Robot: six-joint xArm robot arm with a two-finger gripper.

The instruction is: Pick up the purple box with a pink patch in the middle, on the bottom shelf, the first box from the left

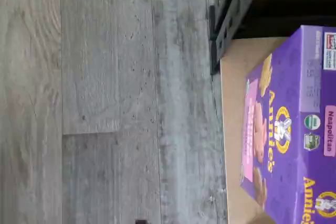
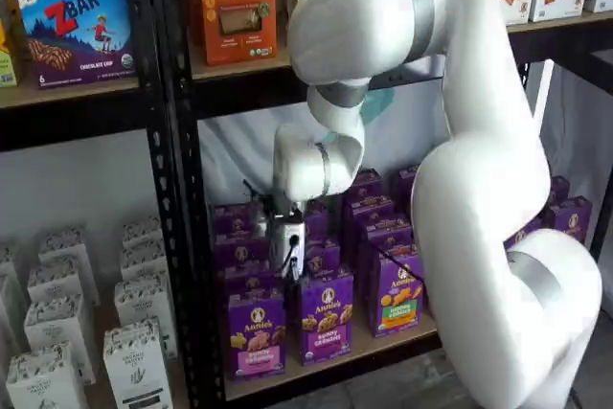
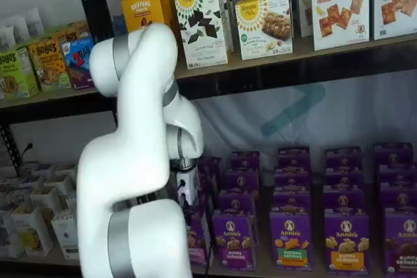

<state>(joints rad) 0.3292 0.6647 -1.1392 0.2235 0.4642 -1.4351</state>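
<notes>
The purple box stands upright at the left front of the bottom shelf, with a pink band low on its front. The wrist view shows it close up, with the Annie's logo and pink patch, on the tan board. My gripper hangs just in front and slightly right of the box; only its white body and cable show clearly, and no gap between the fingers can be made out. In a shelf view the arm hides most of the box and the gripper sits by it.
A purple Bunny Grahams carton stands right beside the box, then one with a green-and-orange front; more purple cartons are in rows behind. A black upright borders the box's left. White cartons fill the left bay. Grey floor lies below.
</notes>
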